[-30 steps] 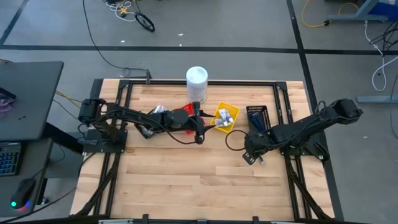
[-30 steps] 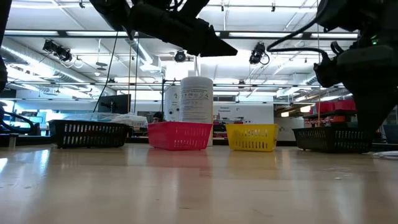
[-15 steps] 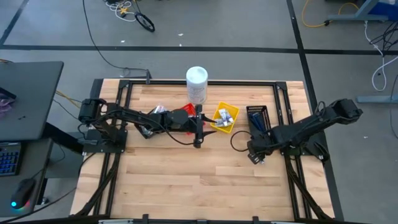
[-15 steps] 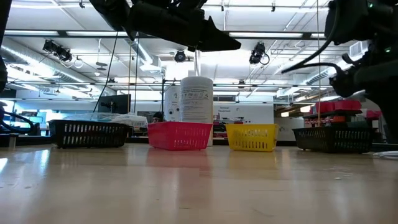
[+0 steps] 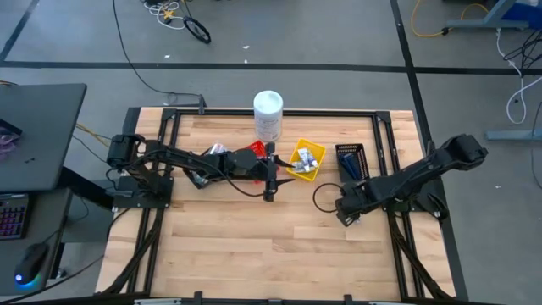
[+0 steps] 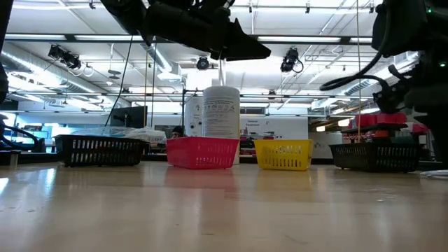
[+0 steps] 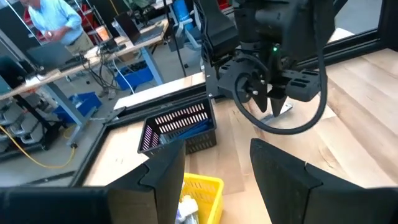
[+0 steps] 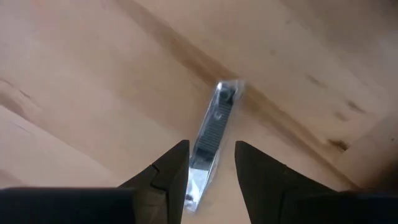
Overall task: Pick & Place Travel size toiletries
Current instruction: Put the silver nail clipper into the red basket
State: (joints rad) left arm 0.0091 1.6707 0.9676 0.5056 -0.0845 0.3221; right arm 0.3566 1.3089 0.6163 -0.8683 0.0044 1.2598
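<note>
The travel size toiletries are spread over several spots: we see a few lying in the yellow bin (image 5: 306,160) near the table's (image 5: 254,246) far edge, and one slim packaged item (image 8: 211,127), dark and silvery, lies flat on the bare wood close to the table's right edge. Our right tool (image 8: 210,163) hangs directly above that item with its fingers parted narrowly, one on each side of it, holding nothing. We judge this to be the approach to a pick. Next we would lower the right tool until the fingers straddle the item at the wood, then close across its narrow width; it lies flat and thin, so the fingertips must reach the surface. Our left tool (image 7: 214,168) waits open and empty above the red bin (image 5: 246,161), beside the yellow one.
</note>
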